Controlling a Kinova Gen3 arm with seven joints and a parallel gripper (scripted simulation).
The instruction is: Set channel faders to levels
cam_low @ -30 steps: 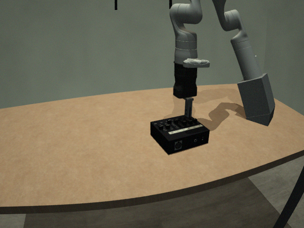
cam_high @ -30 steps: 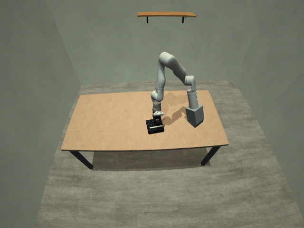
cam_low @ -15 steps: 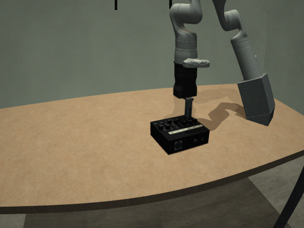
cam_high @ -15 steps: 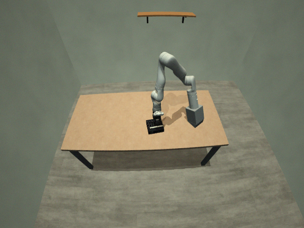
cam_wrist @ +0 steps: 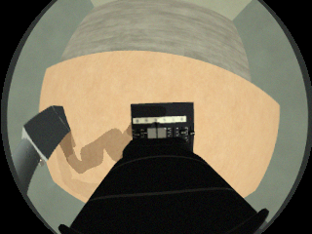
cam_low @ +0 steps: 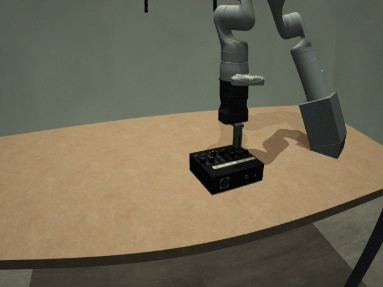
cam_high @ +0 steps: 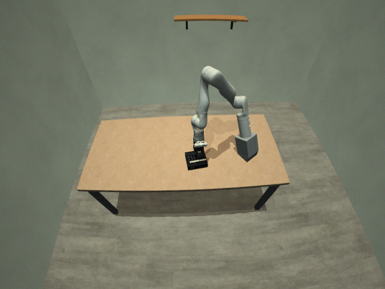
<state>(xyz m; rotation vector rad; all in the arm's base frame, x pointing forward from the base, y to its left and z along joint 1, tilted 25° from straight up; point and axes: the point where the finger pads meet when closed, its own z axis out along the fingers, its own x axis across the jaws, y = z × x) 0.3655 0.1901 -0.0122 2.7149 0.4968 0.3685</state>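
desk [cam_low: 227, 173]: on the surface [cam_low: 93, 185], near its middle, on its feet
arm base [cam_low: 324, 123]: on the surface, to the right of the desk and further back, well apart from it
gripper [cam_low: 238, 144]: directly above the desk's rear right part, pointing straight down, fingers together, tips at the faders
shelf [cam_high: 210, 17]: on the back wall, high above the surface
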